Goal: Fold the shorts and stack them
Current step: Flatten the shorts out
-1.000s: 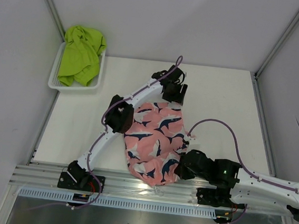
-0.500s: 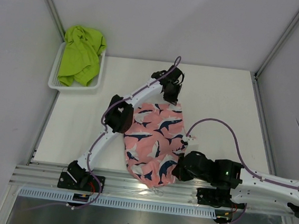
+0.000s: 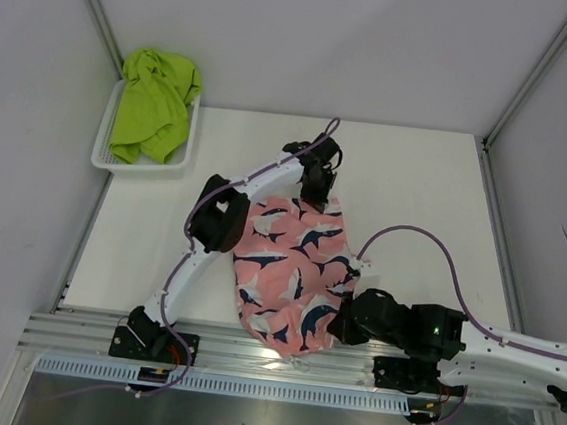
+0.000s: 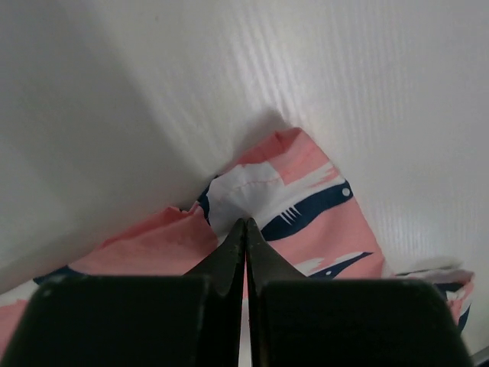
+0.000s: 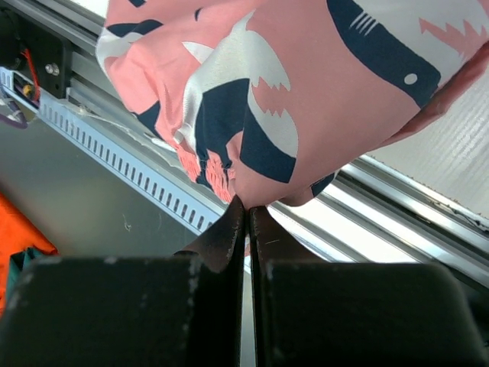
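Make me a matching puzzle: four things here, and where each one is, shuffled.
Things:
1. pink shorts
2. green shorts
3. left gripper
4. right gripper

Places:
A. in the white basket
B. shut on the far edge of the pink pair
C. spread on the table
D. shut on the near edge of the pink pair

Pairs: 1-C, 2-A, 3-B, 4-D

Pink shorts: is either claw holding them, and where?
Both: left claw pinches the shorts at their far edge, right claw at their near edge.
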Motion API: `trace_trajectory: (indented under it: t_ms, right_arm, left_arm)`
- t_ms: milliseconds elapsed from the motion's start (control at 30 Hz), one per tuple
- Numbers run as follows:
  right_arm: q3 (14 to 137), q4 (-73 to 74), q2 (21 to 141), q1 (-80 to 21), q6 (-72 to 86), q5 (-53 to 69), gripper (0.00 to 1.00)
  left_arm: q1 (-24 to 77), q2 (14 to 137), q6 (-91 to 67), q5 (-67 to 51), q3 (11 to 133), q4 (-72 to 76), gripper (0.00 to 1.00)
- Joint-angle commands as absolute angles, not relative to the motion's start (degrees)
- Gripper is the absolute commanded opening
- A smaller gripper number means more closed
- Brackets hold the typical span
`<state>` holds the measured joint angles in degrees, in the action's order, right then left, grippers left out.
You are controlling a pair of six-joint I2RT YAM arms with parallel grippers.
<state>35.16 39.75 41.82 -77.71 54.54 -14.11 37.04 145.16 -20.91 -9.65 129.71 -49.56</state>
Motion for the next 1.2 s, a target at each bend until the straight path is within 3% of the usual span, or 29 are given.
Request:
trace_trajectory:
  t_ms: [0, 300, 600, 800, 867, 1000, 1067, 1167]
  right_arm:
    - [36.7, 42.2, 42.7, -78.3, 55.5, -15.2, 0.0]
    - [38.2, 47.3, 46.5, -73.4, 53.6, -15.9, 0.0]
    - [43.2, 40.0, 56.9, -46.0, 35.8, -1.8, 0.0]
    - [56.1, 43.2, 70.2, -41.5, 28.8, -6.2, 0.0]
    - [57.6, 44.0, 73.0, -41.3, 28.0, -7.2, 0.0]
    - [57.5, 43.6, 73.5, -40.9, 27.1, -7.6, 0.02]
    - [55.8, 42.5, 72.1, -40.4, 26.5, -7.1, 0.02]
    - [54.1, 41.4, 70.9, -39.4, 25.5, -5.8, 0.02]
  left_arm:
    - [35.1, 140.0, -19.4, -8.8, 123.4, -49.6, 0.0]
    - [28.7, 121.6, -22.0, -2.1, 93.0, -38.3, 0.0]
    - [19.1, 91.2, -31.8, -0.4, 53.9, -17.5, 0.0]
    - [18.8, 71.8, -37.1, 3.7, 38.7, -11.7, 0.0]
    - [18.7, 69.6, -36.6, 5.9, 40.7, -14.1, 0.11]
    - [17.6, 67.0, -35.4, 8.9, 44.5, -18.2, 0.83]
    - [15.9, 67.3, -34.8, 7.3, 45.9, -17.9, 0.91]
    - [13.1, 71.3, -33.6, 3.9, 47.7, -17.3, 0.91]
